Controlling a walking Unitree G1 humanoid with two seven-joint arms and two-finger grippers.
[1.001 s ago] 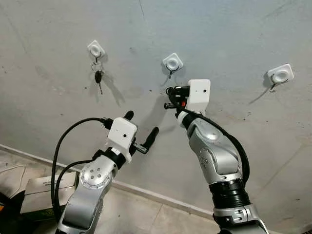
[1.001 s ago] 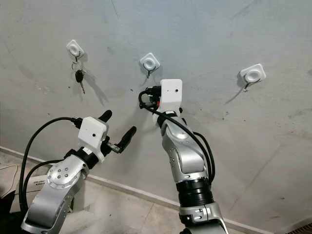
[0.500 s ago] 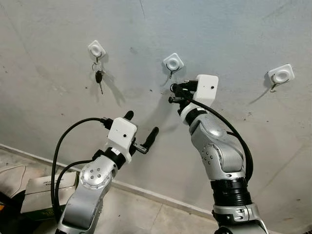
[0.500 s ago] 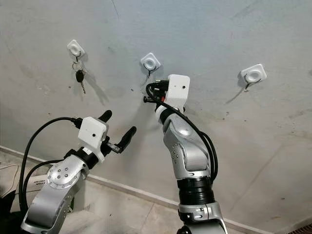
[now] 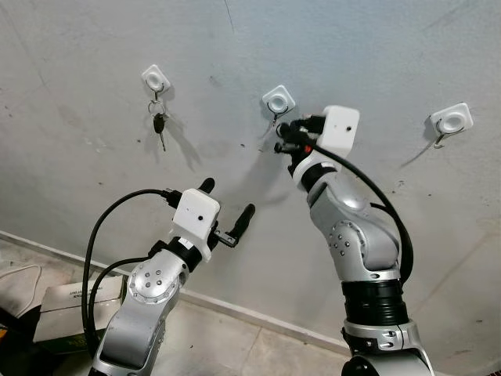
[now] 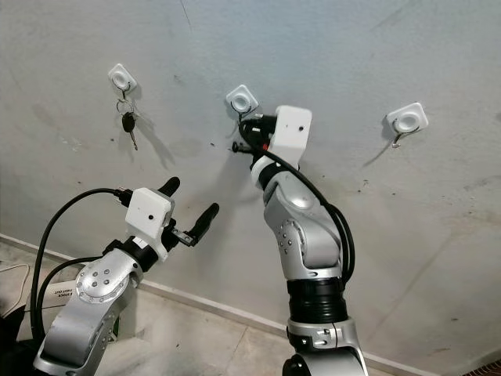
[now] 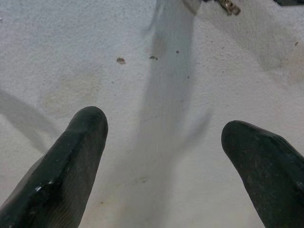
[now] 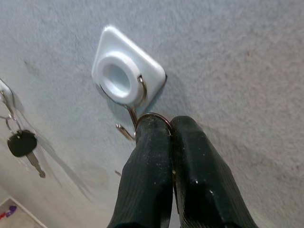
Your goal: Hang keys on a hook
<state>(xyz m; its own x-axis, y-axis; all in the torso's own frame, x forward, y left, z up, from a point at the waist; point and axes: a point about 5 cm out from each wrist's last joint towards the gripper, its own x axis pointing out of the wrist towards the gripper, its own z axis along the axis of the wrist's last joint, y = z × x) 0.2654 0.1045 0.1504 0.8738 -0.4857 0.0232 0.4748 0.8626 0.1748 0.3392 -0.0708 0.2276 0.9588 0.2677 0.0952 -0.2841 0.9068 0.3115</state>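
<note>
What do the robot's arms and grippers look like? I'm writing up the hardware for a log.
Both arms are silver metal with black joint collars and looping black cables. Each wrist carries a white boxy camera housing. The left gripper and right gripper each have two long, rounded black fingers.

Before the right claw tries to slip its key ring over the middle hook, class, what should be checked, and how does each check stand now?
1. Right claw shut on the thin metal key ring: ok.
2. Ring at the bent wire tip of the white square middle wall hook: ok, it sits right beside it.
3. Ring already over the hook tip: not ok, it looks not yet threaded.
4. Middle hook free of other keys: ok.
5. Left claw open, out of the way, below and to the left: ok.
6. Black-headed key on the left wall hook well apart from the work: ok.
</note>
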